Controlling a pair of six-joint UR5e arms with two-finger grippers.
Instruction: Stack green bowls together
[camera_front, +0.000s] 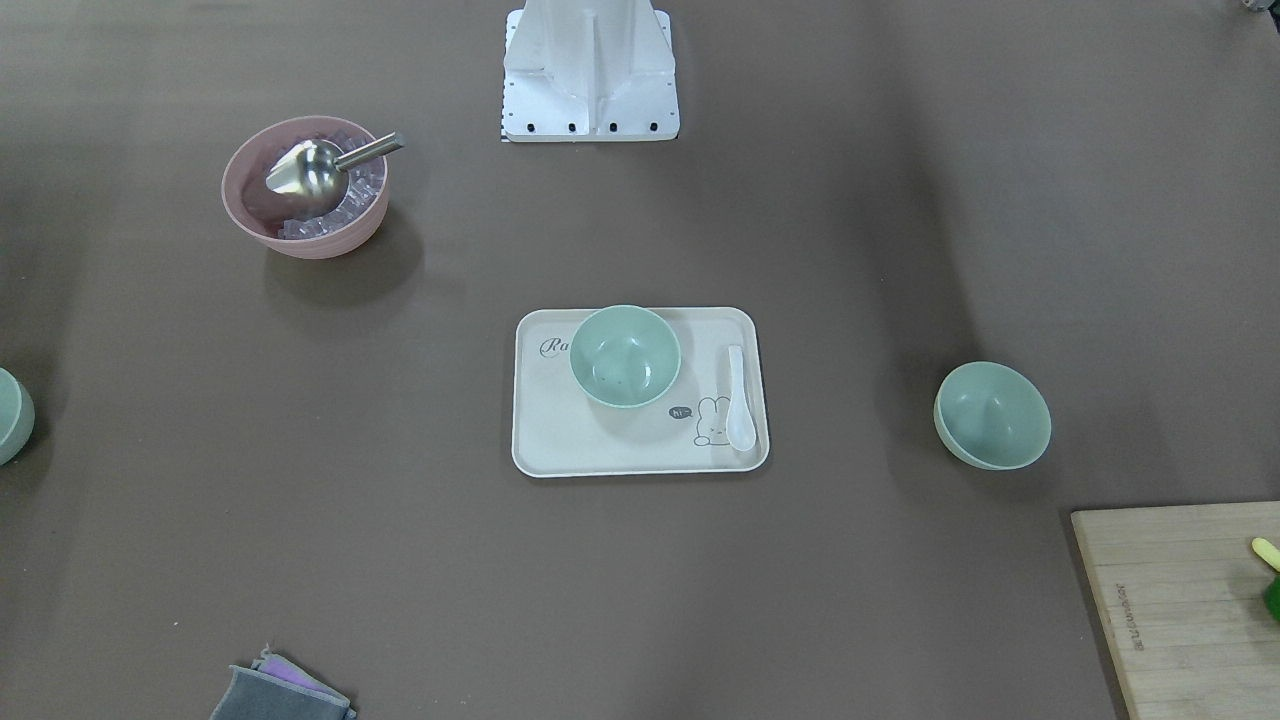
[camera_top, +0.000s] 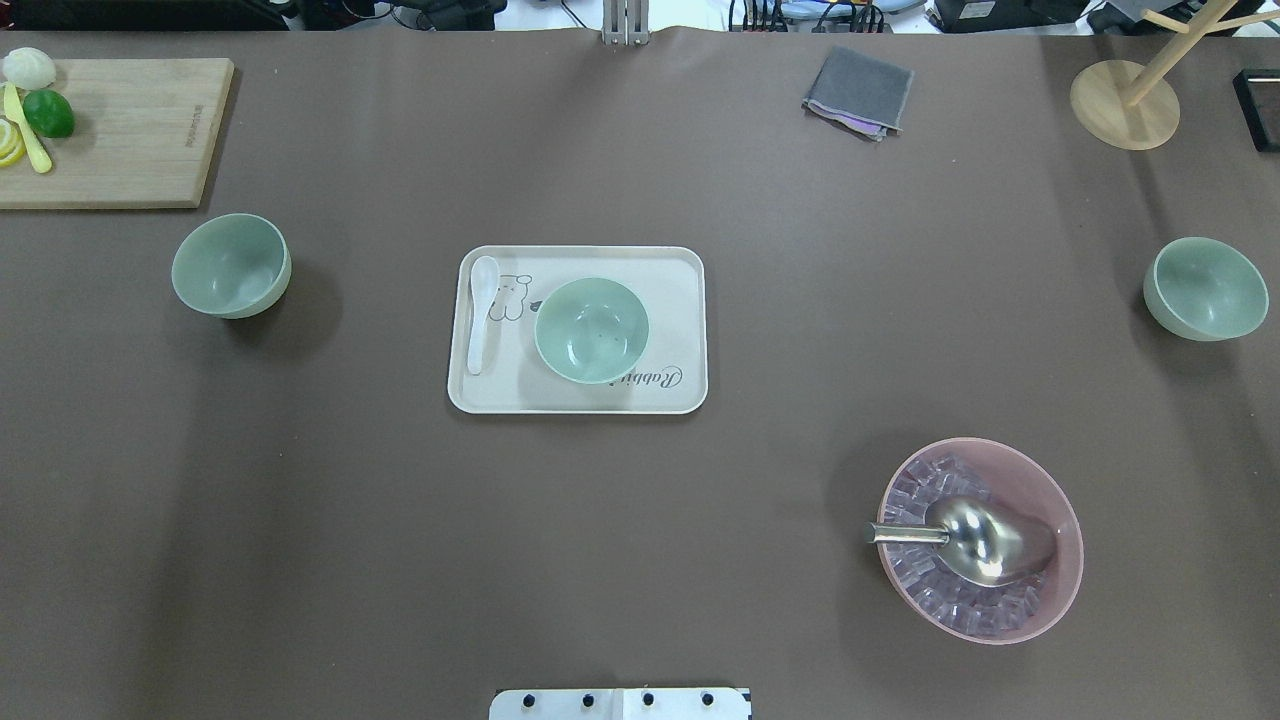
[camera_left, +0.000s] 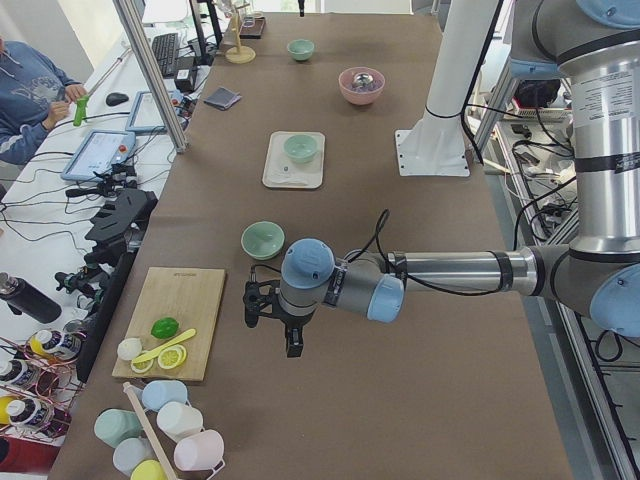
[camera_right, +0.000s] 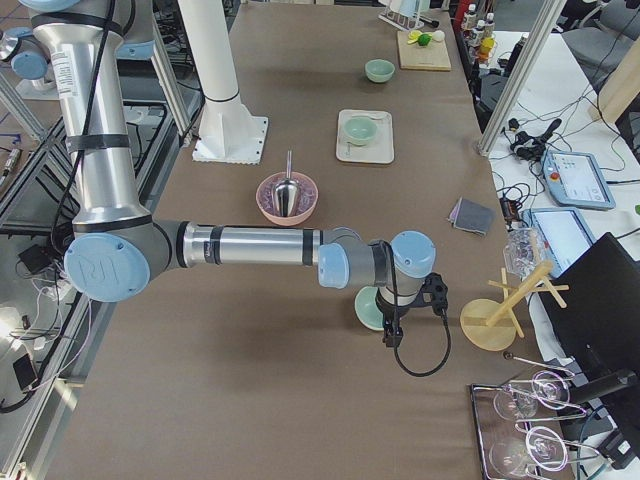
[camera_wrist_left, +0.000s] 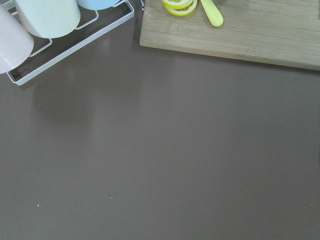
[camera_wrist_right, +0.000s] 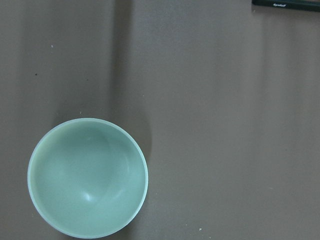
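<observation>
Three pale green bowls stand upright and apart. One green bowl (camera_top: 591, 330) sits on the cream tray (camera_top: 680, 390) at the table's middle. A second green bowl (camera_top: 231, 265) stands on the left near the cutting board. A third green bowl (camera_top: 1205, 288) stands at the far right and fills the lower left of the right wrist view (camera_wrist_right: 87, 177). My left gripper (camera_left: 252, 305) hovers past the left bowl (camera_left: 262, 240), beside the cutting board. My right gripper (camera_right: 385, 319) hovers by the right bowl (camera_right: 368, 308). Both show only in the side views, and they are open.
A pink bowl (camera_top: 1040, 490) holds ice and a metal scoop (camera_top: 975, 540). A white spoon (camera_top: 482, 310) lies on the tray. A cutting board (camera_top: 130, 130) with lime and lemon is far left. A grey cloth (camera_top: 858, 92), a wooden stand (camera_top: 1125, 105) and a mug rack (camera_wrist_left: 65, 47) are nearby.
</observation>
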